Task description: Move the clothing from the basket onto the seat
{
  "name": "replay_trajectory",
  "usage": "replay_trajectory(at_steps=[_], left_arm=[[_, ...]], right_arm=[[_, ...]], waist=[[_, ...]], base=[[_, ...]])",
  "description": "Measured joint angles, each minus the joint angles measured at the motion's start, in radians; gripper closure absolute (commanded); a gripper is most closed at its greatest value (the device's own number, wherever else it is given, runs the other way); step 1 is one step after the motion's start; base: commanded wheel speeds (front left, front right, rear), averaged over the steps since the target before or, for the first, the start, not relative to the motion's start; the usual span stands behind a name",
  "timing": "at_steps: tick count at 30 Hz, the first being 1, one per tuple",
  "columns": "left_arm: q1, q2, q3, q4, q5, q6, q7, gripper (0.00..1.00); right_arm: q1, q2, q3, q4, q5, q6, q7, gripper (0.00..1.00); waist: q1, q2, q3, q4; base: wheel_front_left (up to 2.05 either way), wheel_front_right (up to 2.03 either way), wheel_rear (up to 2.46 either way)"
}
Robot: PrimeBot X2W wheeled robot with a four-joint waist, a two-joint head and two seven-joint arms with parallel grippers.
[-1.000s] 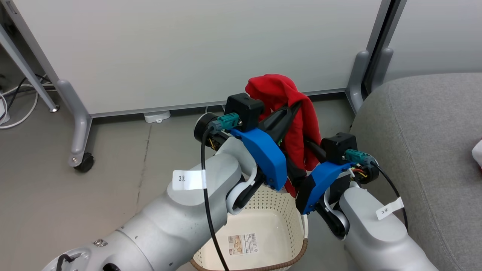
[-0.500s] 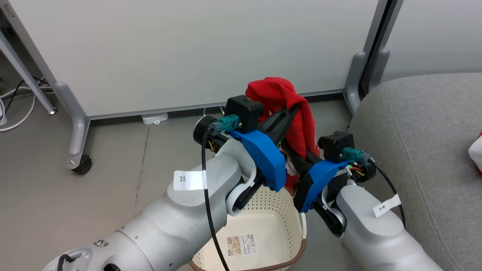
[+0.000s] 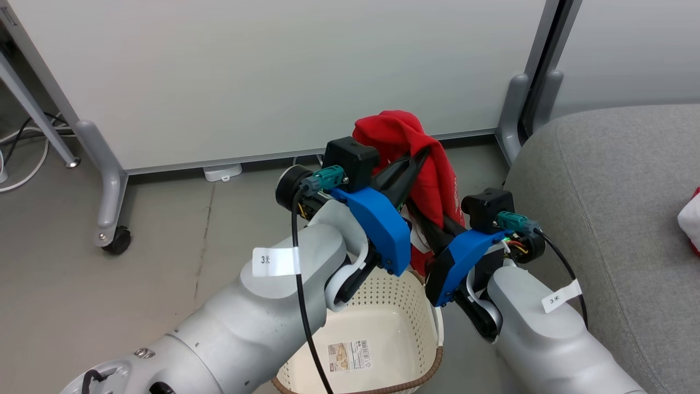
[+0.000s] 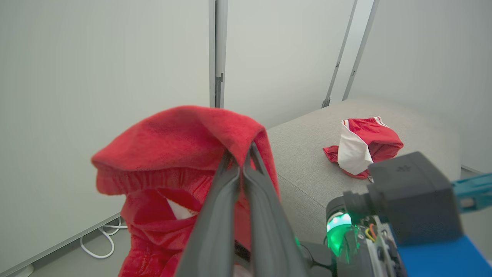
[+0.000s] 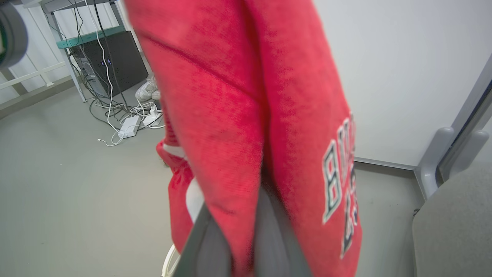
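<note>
Two grippers are on one piece in your head view. Your left gripper point(image 3: 420, 157) is pinched tight on the upper fold of the red garment point(image 3: 435, 175). Your right gripper point(image 3: 425, 218) is closed on the same cloth lower down. The piece hangs in the air over the far side of the basket point(image 3: 383, 298), which stands on the floor point(image 3: 164, 246) just beside the seat point(image 3: 612, 191). A second garment point(image 3: 690, 219), red and white, lies at the seat's right edge.

From your left wrist, the fingers point(image 4: 215, 215) press together with red cloth draped over their tips. Beyond them the second garment point(image 4: 365, 144) lies crumpled on the seat point(image 4: 307, 165).

From your right wrist, the red garment point(image 5: 215, 96) hangs across the middle. A fold runs down between the two grey fingers point(image 5: 205, 246), which are clamped on it. Dark lettering point(image 5: 338, 181) edged in white shows on its right side, and a corner of the seat point(image 5: 453, 231) sits at lower right.
</note>
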Motion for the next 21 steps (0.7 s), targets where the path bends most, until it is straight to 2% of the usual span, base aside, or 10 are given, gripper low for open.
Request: replay_trajectory(at_steps=[1,2,6,10,12,13,17,21], left_arm=[[0.000,0.000,0.000,0.003,0.009,0.002,0.000,0.20],[0.001,0.000,0.005,0.005,0.019,0.002,0.000,0.00],[0.029,0.004,0.057,0.000,0.079,0.000,0.000,0.00],[0.112,0.034,0.130,-0.040,0.151,-0.004,0.000,0.00],[0.179,0.065,0.203,-0.104,0.221,-0.007,0.000,0.00],[0.179,0.065,0.203,-0.104,0.221,-0.007,0.000,0.00],[0.292,0.114,0.308,-0.210,0.335,-0.010,0.000,0.00],[0.418,0.149,0.418,-0.303,0.433,-0.029,0.000,0.00]], right_arm=[[-0.001,0.000,0.001,0.000,0.003,0.000,-0.003,1.00],[-0.001,0.000,0.002,0.001,0.006,0.000,-0.003,1.00],[-0.005,0.000,-0.001,0.001,0.012,0.000,-0.004,1.00],[-0.006,0.000,-0.016,-0.001,0.008,0.000,-0.006,1.00],[-0.006,0.000,-0.034,-0.005,-0.007,0.000,-0.007,1.00],[-0.006,0.000,-0.034,-0.005,-0.007,0.000,-0.007,1.00],[-0.006,0.000,-0.060,-0.020,-0.025,0.000,-0.007,1.00],[-0.003,0.000,-0.081,-0.037,-0.041,0.000,-0.007,1.00]], waist=[[0.0000,0.0000,0.001,0.000],[0.0000,0.0000,0.002,-0.001],[0.0000,0.0000,0.008,-0.002],[0.0000,0.0000,0.012,-0.001],[0.0000,0.0000,0.015,0.004],[0.0000,0.0000,0.015,0.004],[0.0000,0.0000,0.018,0.011],[0.0000,0.0000,0.023,0.015]], base=[[0.00,0.00,0.00],[0.00,0.00,0.00],[0.00,0.00,0.00],[0.00,0.00,0.00],[0.00,0.00,0.00],[0.00,0.00,0.00],[0.00,0.00,0.00],[0.00,0.00,0.00]])
